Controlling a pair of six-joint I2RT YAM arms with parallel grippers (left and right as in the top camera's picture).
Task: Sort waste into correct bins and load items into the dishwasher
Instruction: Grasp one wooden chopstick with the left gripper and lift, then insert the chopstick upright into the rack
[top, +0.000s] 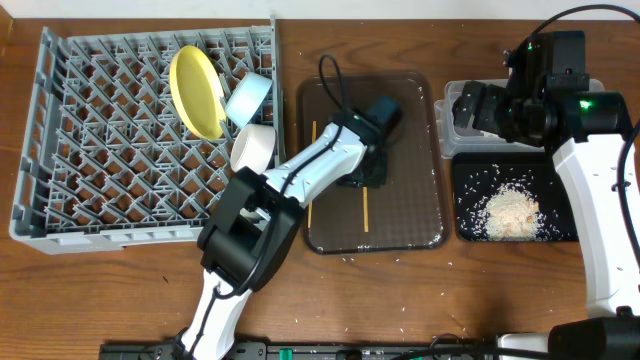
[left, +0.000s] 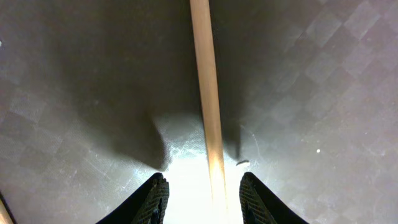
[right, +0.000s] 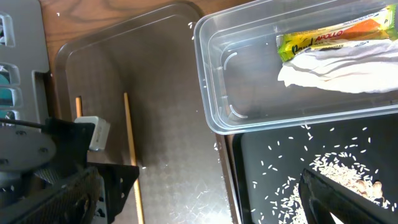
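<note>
The left fingers (left: 155, 199) stand apart, one on each side of a wooden chopstick (left: 208, 93), with nothing clamped. The chopstick lies flat on the dark brown tray (left: 323, 74), roughly centred in the gap.

Step in hand, as judged: pick up this chopstick.
1. Lower until both tips touch the tray.
2. Close slowly, because a thin stick is likely to roll or squeeze out.
3. Lift it level.

The second chopstick (top: 314, 135) lies parallel, near the tray's left edge. Destination: the grey dish rack (top: 60, 150), at the left of the surface (top: 100, 290), already holding the yellow plate (top: 195, 90). The right fingers (right: 348, 199) hang near the clear plastic container. They are apart.
</note>
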